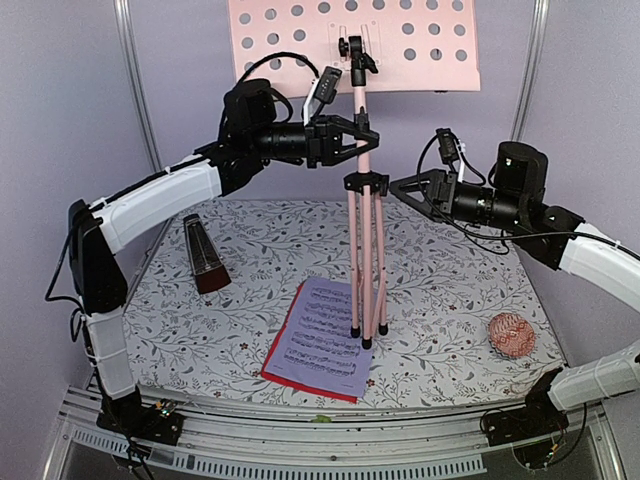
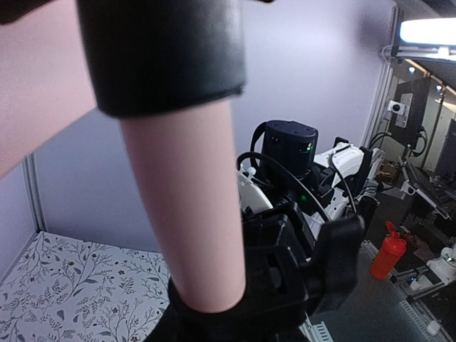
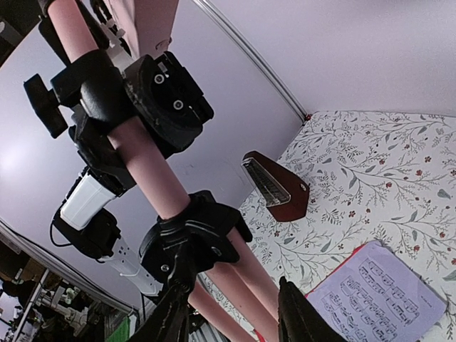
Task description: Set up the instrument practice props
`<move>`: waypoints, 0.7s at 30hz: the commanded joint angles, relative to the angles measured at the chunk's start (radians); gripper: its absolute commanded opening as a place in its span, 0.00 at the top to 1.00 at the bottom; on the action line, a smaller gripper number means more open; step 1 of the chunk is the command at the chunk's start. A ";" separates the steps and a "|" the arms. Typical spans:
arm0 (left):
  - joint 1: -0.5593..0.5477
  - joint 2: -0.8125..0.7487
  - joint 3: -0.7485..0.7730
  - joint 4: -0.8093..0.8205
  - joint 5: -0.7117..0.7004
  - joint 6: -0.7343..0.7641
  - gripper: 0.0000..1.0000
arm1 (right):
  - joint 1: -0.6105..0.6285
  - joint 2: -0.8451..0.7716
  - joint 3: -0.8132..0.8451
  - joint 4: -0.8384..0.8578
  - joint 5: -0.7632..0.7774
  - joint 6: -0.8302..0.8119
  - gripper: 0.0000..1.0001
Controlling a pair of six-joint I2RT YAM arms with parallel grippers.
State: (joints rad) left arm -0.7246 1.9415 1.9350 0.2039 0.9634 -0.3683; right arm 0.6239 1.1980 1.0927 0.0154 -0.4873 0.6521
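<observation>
The pink music stand [image 1: 361, 250] stands upright on its tripod in the middle of the mat, its perforated desk [image 1: 300, 50] at the top. My left gripper [image 1: 355, 135] is shut on the pole above the black collar [image 1: 367, 183]. That pole [image 2: 192, 214] fills the left wrist view. My right gripper [image 1: 395, 187] is open at the collar's right side, and the pink legs [image 3: 242, 285] show between its fingers [image 3: 296, 313]. A lilac sheet [image 1: 325, 340] lies on a red one by the stand's feet. The dark brown metronome [image 1: 205, 255] stands at the left.
A small pink knitted ball [image 1: 511, 335] lies at the right of the floral mat [image 1: 450, 290]. Lilac walls enclose the back and sides. The stand's clamp knob [image 2: 342, 249] juts out from the collar close to my right gripper.
</observation>
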 commanded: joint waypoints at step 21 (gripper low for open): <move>-0.035 -0.029 0.169 0.077 -0.054 0.126 1.00 | 0.057 0.036 0.095 -0.016 -0.004 -0.068 0.72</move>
State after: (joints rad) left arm -0.7410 1.9587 2.0056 0.0933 0.9298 -0.2878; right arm 0.6743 1.2144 1.1419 -0.0181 -0.5079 0.6075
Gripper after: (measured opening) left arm 0.221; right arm 0.288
